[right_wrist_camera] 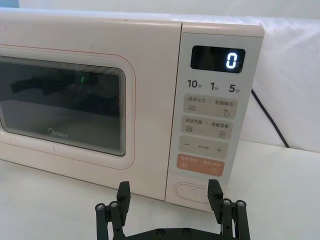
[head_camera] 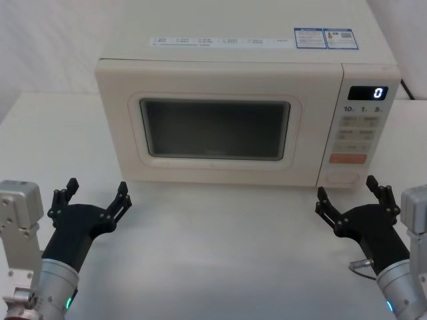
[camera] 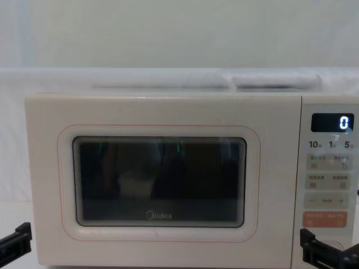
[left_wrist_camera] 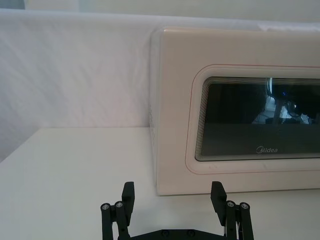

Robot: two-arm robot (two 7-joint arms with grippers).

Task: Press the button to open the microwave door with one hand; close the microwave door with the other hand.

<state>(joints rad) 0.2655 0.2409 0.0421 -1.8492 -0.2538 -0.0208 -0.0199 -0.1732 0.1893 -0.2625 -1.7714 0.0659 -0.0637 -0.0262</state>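
The cream microwave [head_camera: 233, 57] stands at the back of the white table, its display reading "0". The microwave door [head_camera: 213, 128] with its dark window is shut flush; the "Midea" logo reads on the door [left_wrist_camera: 225, 75] in the left wrist view. At the bottom of the control panel is the wide cream button [head_camera: 342, 178], which is just beyond the fingertips as the button [right_wrist_camera: 192, 191] in the right wrist view. My left gripper [head_camera: 97, 188] hovers open in front of the door's left corner. My right gripper [head_camera: 345, 189] hovers open a short way in front of the button, not touching it.
An orange key [head_camera: 347, 159] sits just above the button, with small beige keys above it. A black power cable [right_wrist_camera: 270, 117] runs behind the microwave on the right. Bare white table [head_camera: 220, 253] lies between the two grippers. A white cloth backdrop stands behind.
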